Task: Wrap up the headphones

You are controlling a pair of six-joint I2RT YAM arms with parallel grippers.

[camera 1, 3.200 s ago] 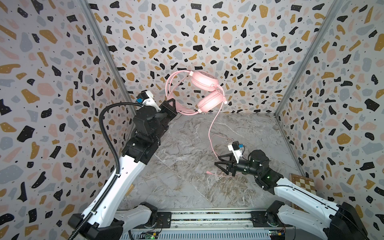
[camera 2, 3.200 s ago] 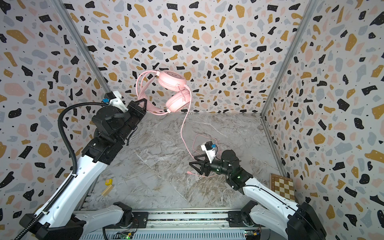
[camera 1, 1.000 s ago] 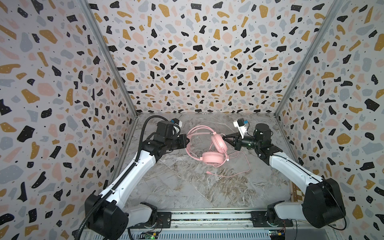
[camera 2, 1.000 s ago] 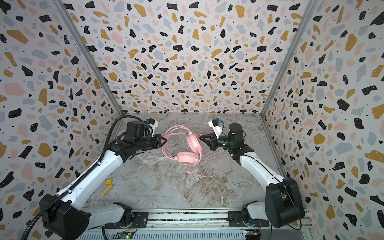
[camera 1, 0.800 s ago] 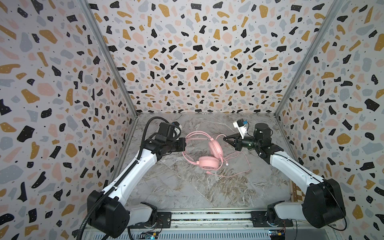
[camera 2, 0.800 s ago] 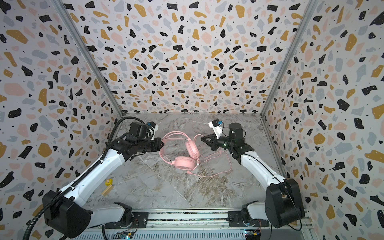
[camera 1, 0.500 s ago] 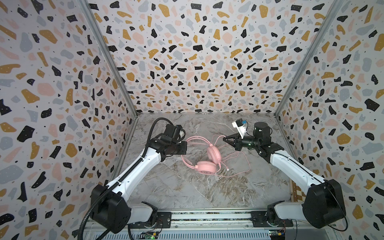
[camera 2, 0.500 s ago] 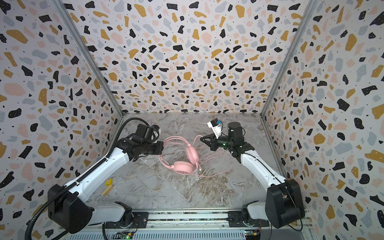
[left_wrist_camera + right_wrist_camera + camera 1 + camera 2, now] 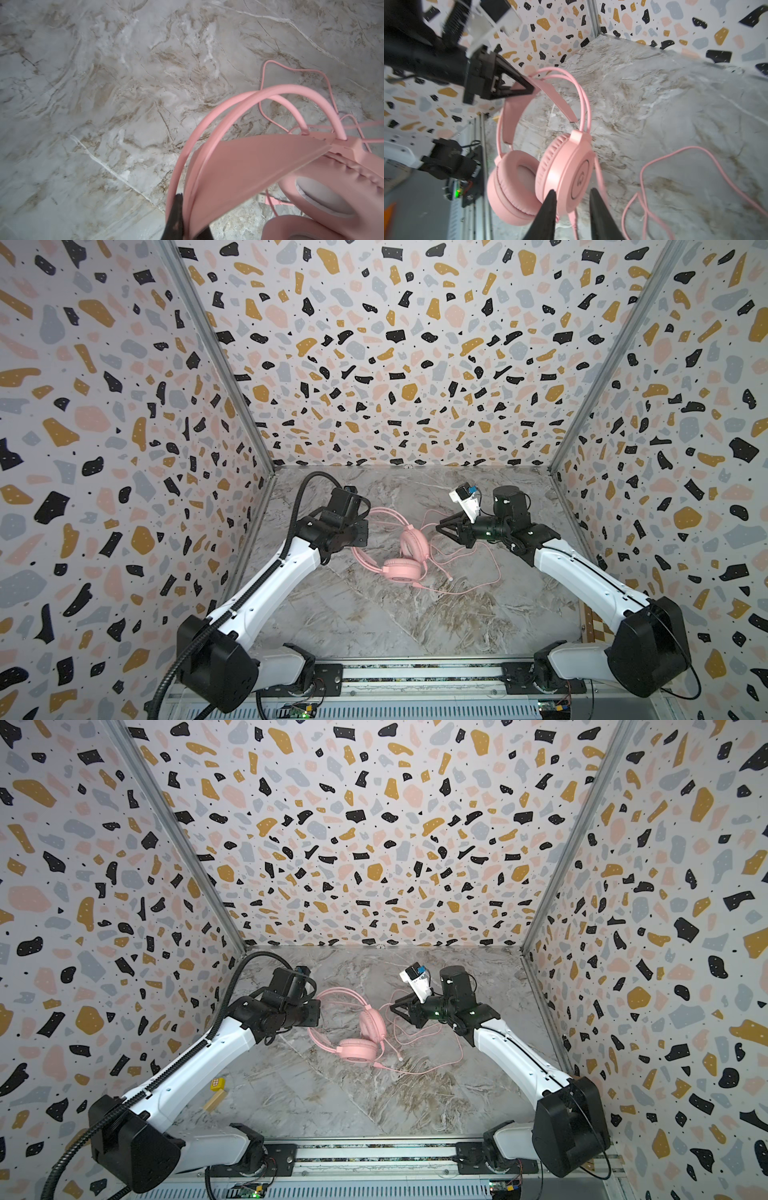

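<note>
Pinching the headphones (image 9: 564, 166) by the flat strap of their headband (image 9: 554, 99), the left gripper (image 9: 525, 87) has its jaws closed tight on that strap. The two thin wires of the headband arch past just beside its fingertips. From this grip the two earcups hang away from the left gripper, on the side toward the right gripper. In both top views the lower earcup (image 9: 401, 570) (image 9: 357, 1051) hangs in the air above the marble tabletop (image 9: 374, 614).

The right gripper (image 9: 572, 193) faces the left one across the headphones, with its jaws parted to a moderate gap and clamped on nothing. Its fingertips stand just beside the outer shell of the nearer earcup (image 9: 571, 172). A strand of the thin pink cable (image 9: 695, 148) drops from that earcup and passes between the two open fingers.

The rest of the cable lies in loose loops on the tabletop, below the right gripper and out toward its arm. None of the cable is wound around the headphones. The plug (image 9: 262, 197) lies flat on the tabletop beyond the left gripper's fingertips, just beside the earcups. A small yellow block (image 9: 217, 1083) sits well behind the left gripper, next to that arm.
</note>
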